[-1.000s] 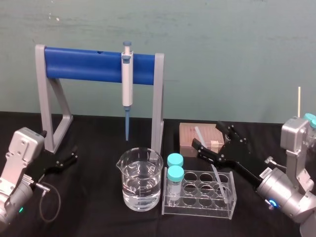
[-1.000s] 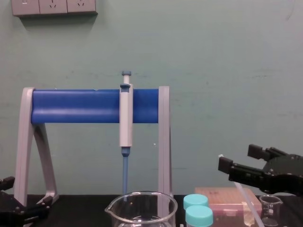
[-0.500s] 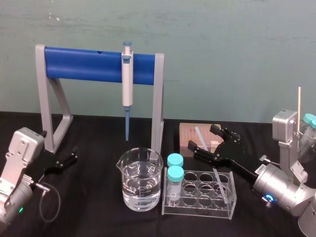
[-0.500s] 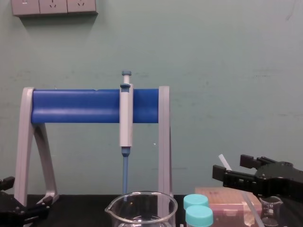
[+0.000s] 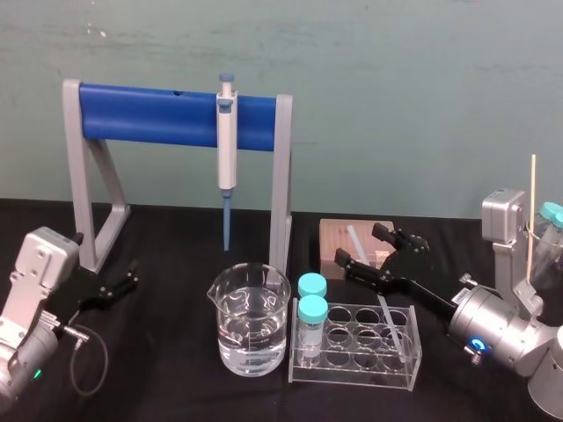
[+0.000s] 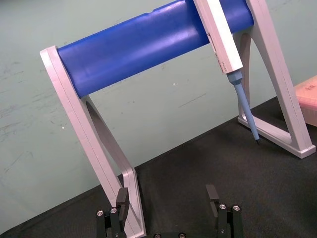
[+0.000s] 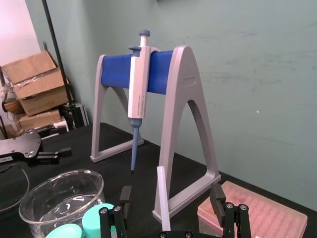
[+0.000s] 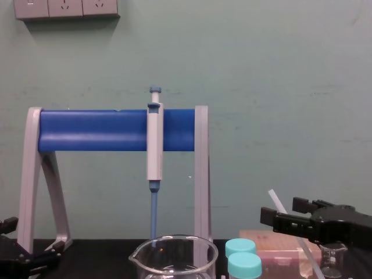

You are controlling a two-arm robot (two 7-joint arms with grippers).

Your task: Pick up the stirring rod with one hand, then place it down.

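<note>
The stirring rod (image 5: 390, 320) is a thin whitish rod leaning up and back from the clear tube rack (image 5: 327, 376). Its top end lies over the pink box (image 5: 334, 239). My right gripper (image 5: 371, 251) reaches in from the right at the rod's upper part. In the right wrist view the rod (image 7: 161, 200) stands between the gripper's (image 7: 172, 197) spread fingers without touching either, so the gripper is open. In the chest view the rod's tip (image 8: 276, 201) pokes up just behind the right gripper (image 8: 288, 212). My left gripper (image 6: 168, 197) is parked open at the far left.
A grey stand with a blue bar (image 5: 149, 114) holds a pipette (image 5: 227, 145) at the back. A large beaker of water (image 5: 250, 323) and two teal-capped vials (image 5: 310, 309) stand in front. A small beaker (image 8: 332, 256) sits at the right, near a thin stick (image 5: 532, 202).
My right gripper has moved left and lower, coming in around the upper part of the rod. It has stayed open. The left arm has not moved.
</note>
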